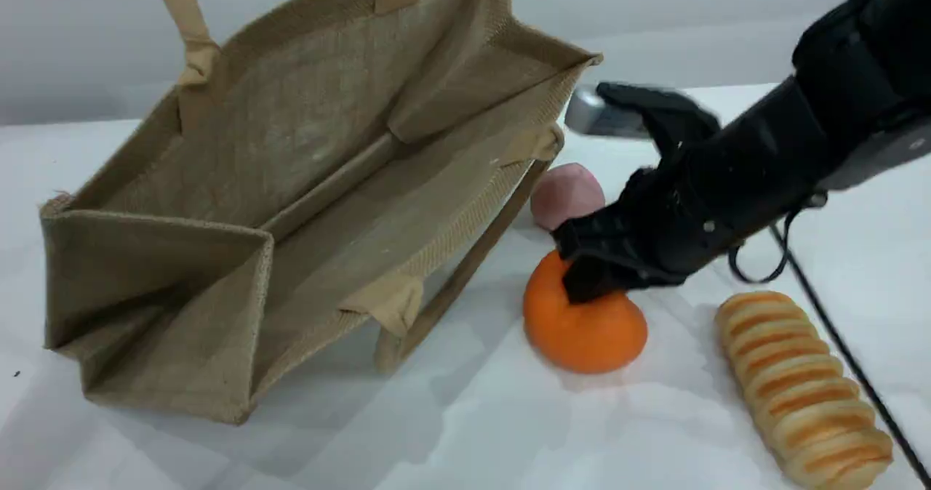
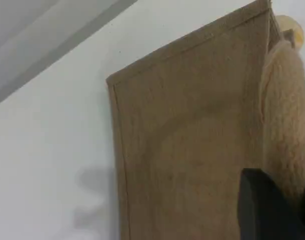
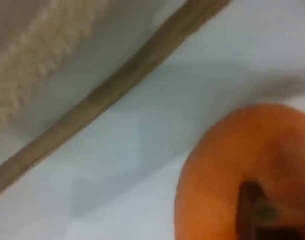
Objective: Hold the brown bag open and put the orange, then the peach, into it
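The brown bag (image 1: 291, 185) leans tilted on the table with its mouth wide open and nothing inside. One beige handle (image 1: 178, 10) is pulled taut upward out of the scene view. In the left wrist view my left gripper (image 2: 265, 210) is at the fuzzy handle (image 2: 287, 115) beside the bag's wall (image 2: 192, 150), shut on it. The orange (image 1: 589, 330) rests on the table right of the bag. My right gripper (image 1: 585, 279) sits on its top, shut around the neck. The right wrist view shows the orange (image 3: 232, 160) close up. The peach (image 1: 567, 193) lies just behind it.
A long orange-striped bread roll (image 1: 800, 388) lies at the front right. A black cable (image 1: 836, 330) runs across the table beside it. The bag's second handle (image 3: 107, 95) lies flat on the table between bag and orange. A grey camera (image 1: 589, 115) sits on the right arm.
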